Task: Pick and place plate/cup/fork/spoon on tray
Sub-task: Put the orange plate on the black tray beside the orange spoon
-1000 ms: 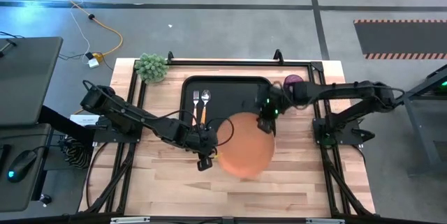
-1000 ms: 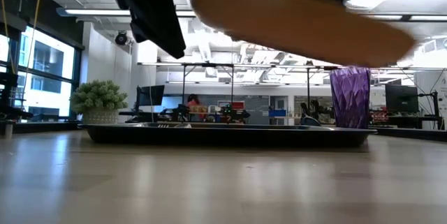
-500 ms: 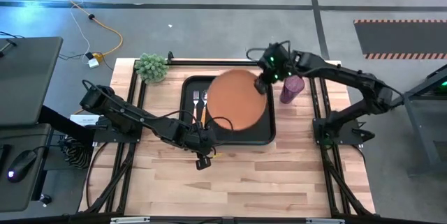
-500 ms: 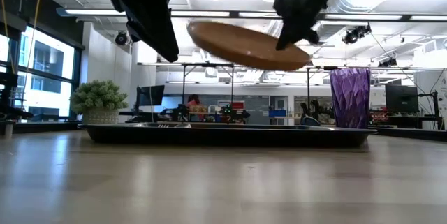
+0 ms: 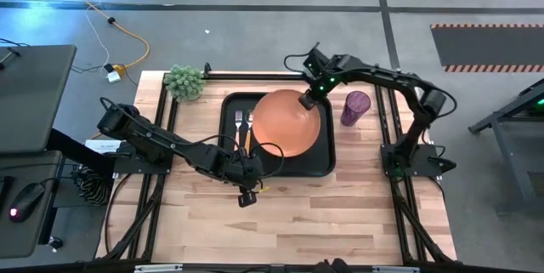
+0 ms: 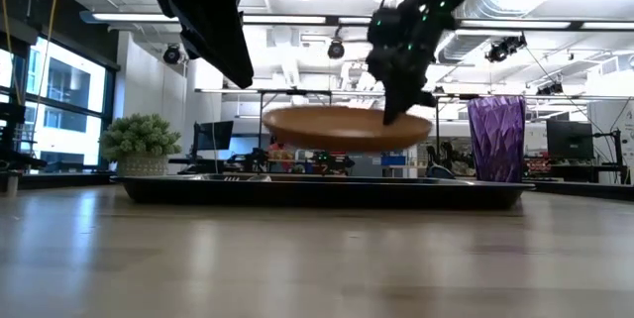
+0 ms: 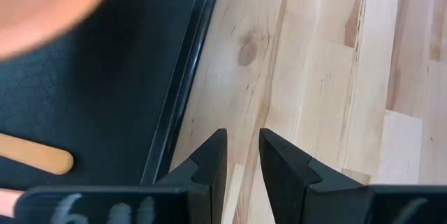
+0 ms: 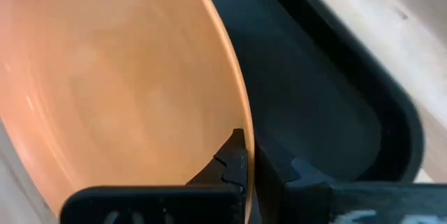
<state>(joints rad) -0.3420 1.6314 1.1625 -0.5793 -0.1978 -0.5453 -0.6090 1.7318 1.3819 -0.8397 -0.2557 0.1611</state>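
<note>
My right gripper (image 5: pixel 308 99) is shut on the orange plate (image 5: pixel 286 125), which hangs over the black tray (image 5: pixel 321 164); the plate also shows in the low view (image 6: pixel 342 128). The fork (image 5: pixel 239 120) and the spoon (image 5: pixel 250 120) lie side by side on the tray's left part, their handles left of the plate. The purple cup (image 5: pixel 355 107) stands upright on the table, right of the tray. My left gripper (image 5: pixel 252 184) hovers over the wood at the tray's near edge, empty, with a narrow gap between its fingers (image 7: pixel 216 160). My right gripper pinches the plate's rim at its far right side (image 8: pixel 239 123) between its two fingers, one on the upper face and one beneath. The fingers slant down from the table's far right. The plate hangs nearly level, lifted clear of the tray (image 6: pixel 317 191).
A small potted plant (image 5: pixel 184 82) stands at the table's far left corner. Bare wood lies near and right of the tray. My left arm reaches in low from the left, along the tray's near edge.
My right gripper has carried the plate from over the wood by the tray's near right corner toward the far edge, over the tray, then down. The plate was tilted a second ago and now hangs lower and nearly level.
</note>
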